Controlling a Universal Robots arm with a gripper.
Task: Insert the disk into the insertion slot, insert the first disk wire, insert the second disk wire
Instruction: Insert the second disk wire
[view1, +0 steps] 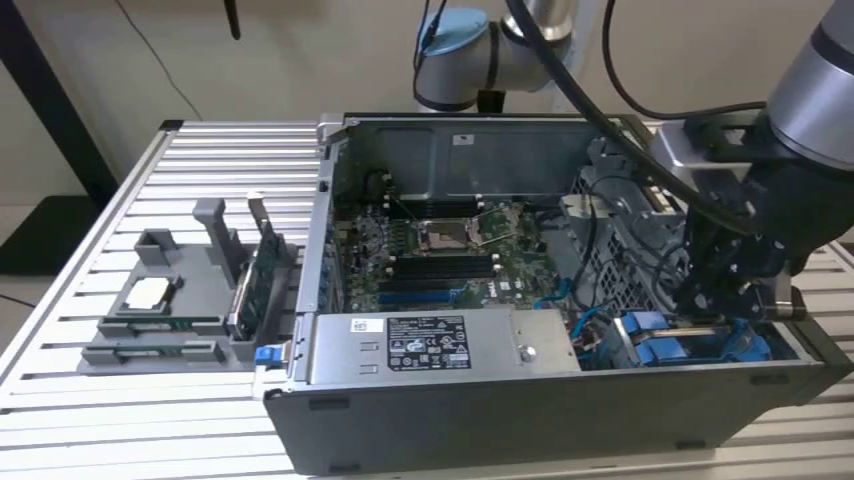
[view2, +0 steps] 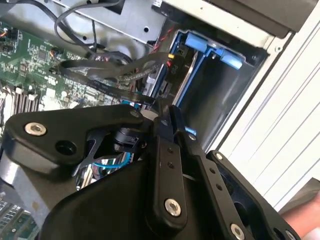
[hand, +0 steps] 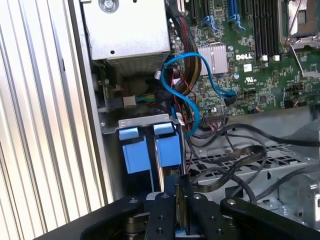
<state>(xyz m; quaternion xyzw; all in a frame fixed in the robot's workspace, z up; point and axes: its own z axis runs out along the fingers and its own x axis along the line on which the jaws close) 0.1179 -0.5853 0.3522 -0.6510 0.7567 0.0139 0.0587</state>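
Note:
My gripper (view1: 711, 305) hangs over the case's front corner at the exterior view's right, just above the insertion slot (view1: 754, 345). Its black fingers (view2: 167, 117) are pressed together. A flat black disk wire (view2: 110, 82) runs across the motherboard right up to the fingertips and seems pinched there. That wire (hand: 225, 167) loops over the perforated metal beside my gripper (hand: 180, 182). The grey metal slot (view2: 220, 92) has blue plastic rails. Blue carrier pieces (hand: 167, 147) stand down inside the slot (hand: 125, 123). The disk's silver body is mostly hidden between them.
A grey labelled power-supply box (view1: 427, 345) fills the case's near side. The motherboard (view1: 441, 250) lies behind it. A blue data cable (hand: 192, 95) and bundled wires crowd the gap beside the bay. A grey tray with parts (view1: 160, 310) sits on the slatted table (view1: 160, 180).

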